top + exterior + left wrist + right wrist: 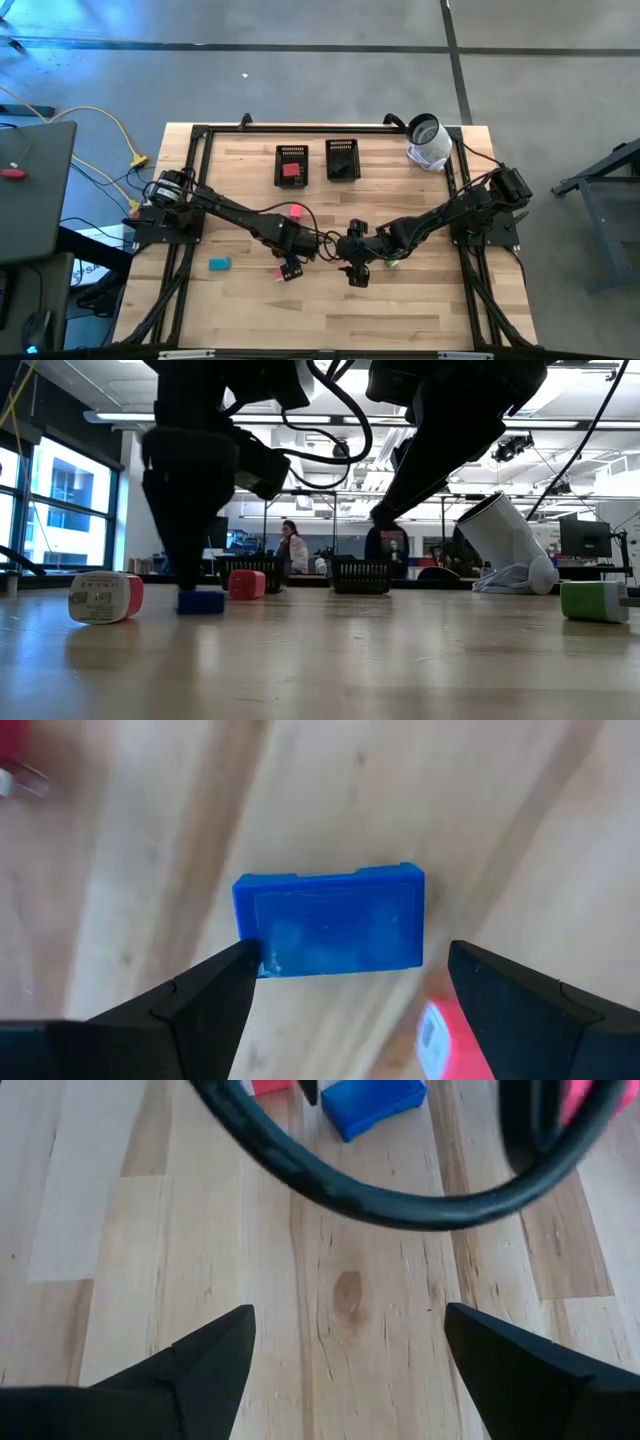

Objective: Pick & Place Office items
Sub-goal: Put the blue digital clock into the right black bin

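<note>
Blue plastic fills the left wrist view: a small rectangular blue block lies flat on the pale wooden tabletop, framed between the spread dark fingers of the left gripper, which grasps nothing. From overhead that block is all but hidden beneath the left gripper near the table's middle, with a red-and-white piece just beside it. The low view shows what the overhead camera cannot — the blue block resting on the wood directly under the gripper, a pink-and-white block to one side and a green-and-white block far across.

The right gripper hangs close by, fingers wide apart over bare wood – its wrist camera catches a black cable crossing in front.

Only the overhead view shows a teal block lying well apart, a pink block by the left arm, and a red piece inside the left of two black mesh trays.
</note>
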{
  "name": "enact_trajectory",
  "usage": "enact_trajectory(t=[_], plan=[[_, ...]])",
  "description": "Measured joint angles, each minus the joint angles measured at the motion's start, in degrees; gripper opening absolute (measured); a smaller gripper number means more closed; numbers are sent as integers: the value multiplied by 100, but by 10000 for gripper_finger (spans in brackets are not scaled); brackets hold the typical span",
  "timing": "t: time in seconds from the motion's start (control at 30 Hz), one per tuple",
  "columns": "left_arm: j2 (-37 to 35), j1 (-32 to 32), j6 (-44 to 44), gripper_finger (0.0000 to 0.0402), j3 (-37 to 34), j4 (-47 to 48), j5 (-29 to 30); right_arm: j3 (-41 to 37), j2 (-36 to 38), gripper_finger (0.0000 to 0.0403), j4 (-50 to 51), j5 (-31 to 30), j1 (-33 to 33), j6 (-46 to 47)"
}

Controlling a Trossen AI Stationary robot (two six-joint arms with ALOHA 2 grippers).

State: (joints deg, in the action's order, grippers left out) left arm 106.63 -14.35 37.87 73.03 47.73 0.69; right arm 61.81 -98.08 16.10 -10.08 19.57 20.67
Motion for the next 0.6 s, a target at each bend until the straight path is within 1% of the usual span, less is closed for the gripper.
enact_trajectory(t=[0.17,0.37,0.5,0.6], plan=[[0,48,156,320,0,-20,105,2,0,313,2,-1,21,-5],[2,-152,98,320,-3,27,158,-1,0,313,13,-1,33,-59],[9,-291,76,320,117,339,142,0,0,313,13,-1,33,-61],[9,-373,72,320,236,538,358,0,0,313,11,-1,33,-59]])
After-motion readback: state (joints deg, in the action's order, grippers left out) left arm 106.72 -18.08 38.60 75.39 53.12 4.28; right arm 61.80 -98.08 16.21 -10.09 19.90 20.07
